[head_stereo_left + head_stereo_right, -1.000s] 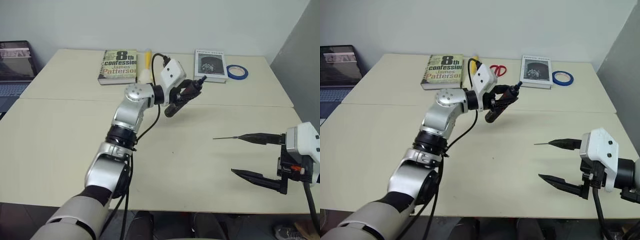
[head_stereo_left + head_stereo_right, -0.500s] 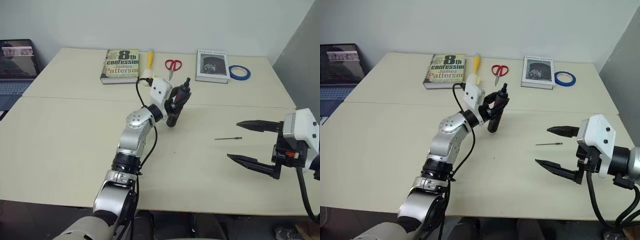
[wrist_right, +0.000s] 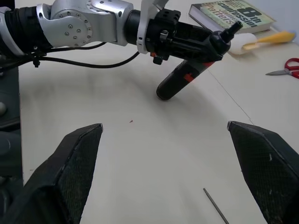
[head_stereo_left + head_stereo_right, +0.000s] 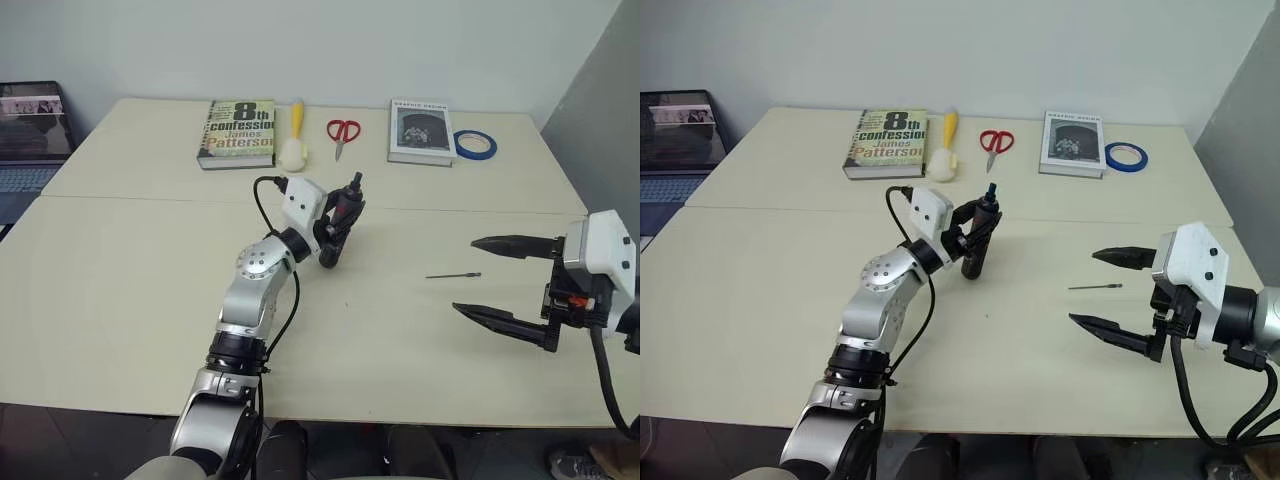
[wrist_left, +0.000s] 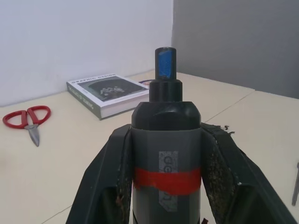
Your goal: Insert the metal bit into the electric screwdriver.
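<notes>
A cream table, made of two tops butted along a seam, carries most of the objects. Along its far edge lie, from the robot's left to right: a thick paperback, a white brush with a yellow handle, red-handled scissors, a thinner book with a dark cover picture and a blue tape roll. A laptop sits off the table at the far left.

The left gripper is clamped on the screwdriver above the table's middle. The tool is a slim black cylinder with a red band around the body; the left wrist view shows the band lying between the two black fingers, and a stepped, narrower nose ending in a blue-tinted tip. It is held tilted, nose up and away from the robot, butt end down, well clear of the tabletop.

The right gripper hovers over the near right part of the table, its two black jaws spread wide with nothing between them.

The bit is a thin, straight, dark grey rod lying flat on the table, just beyond the right gripper's fingertips and well apart from the screwdriver.
</notes>
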